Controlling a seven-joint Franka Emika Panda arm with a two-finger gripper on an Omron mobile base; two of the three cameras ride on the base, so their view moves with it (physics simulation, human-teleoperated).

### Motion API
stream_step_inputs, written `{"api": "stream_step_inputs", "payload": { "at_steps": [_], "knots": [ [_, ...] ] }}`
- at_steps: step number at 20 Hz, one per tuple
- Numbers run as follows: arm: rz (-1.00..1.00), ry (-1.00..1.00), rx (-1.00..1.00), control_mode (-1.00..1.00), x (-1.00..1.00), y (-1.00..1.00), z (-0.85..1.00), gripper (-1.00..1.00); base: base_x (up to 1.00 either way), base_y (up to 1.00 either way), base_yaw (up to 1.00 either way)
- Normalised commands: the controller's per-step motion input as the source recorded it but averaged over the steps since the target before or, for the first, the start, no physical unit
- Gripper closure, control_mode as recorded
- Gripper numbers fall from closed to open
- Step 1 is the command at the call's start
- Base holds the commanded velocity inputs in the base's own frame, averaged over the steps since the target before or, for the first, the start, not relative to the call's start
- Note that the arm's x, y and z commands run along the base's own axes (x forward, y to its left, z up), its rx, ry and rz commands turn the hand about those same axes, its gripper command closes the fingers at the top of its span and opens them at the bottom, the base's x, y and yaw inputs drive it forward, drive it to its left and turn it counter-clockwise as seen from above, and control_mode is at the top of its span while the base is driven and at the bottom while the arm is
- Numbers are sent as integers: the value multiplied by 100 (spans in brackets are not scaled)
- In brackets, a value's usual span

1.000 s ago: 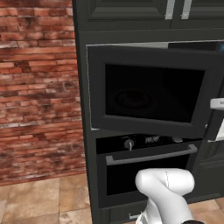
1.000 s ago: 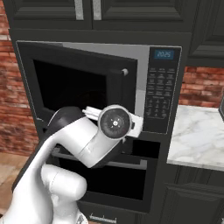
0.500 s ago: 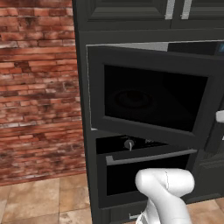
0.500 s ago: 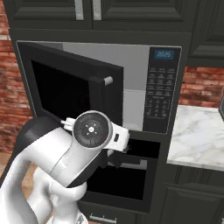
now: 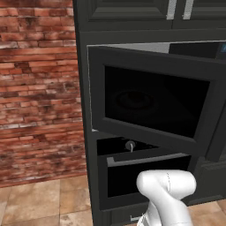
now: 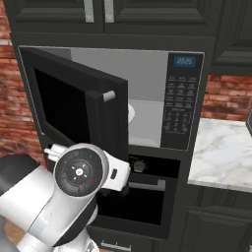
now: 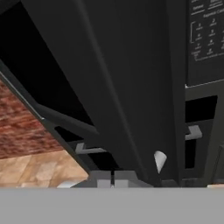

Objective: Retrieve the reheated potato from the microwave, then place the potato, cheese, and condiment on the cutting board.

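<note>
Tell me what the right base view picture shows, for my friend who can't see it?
A built-in black microwave stands with its dark glass door swung partly open, showing a pale grey inside. A white robot arm is low in front, above a black oven, beside a white marble counter.

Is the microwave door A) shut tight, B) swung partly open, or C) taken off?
B: the microwave door swings out to the left on its hinge, and the pale grey inside of the microwave shows behind it.
</note>
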Motion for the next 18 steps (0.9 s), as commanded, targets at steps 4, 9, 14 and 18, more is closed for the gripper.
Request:
{"api": "stream_step_inputs", "payload": {
  "at_steps": [4, 9, 14, 18],
  "knots": [
    [0, 0, 13, -100, -21, 4, 22, 100, 0, 0, 0],
    [0, 6, 5, -100, -3, -22, 12, -100, 0, 0, 0],
    [0, 12, 7, -100, 0, -52, 5, -100, 0, 0, 0],
    [0, 5, 19, -100, -8, -48, 1, -100, 0, 0, 0]
  ]
}}
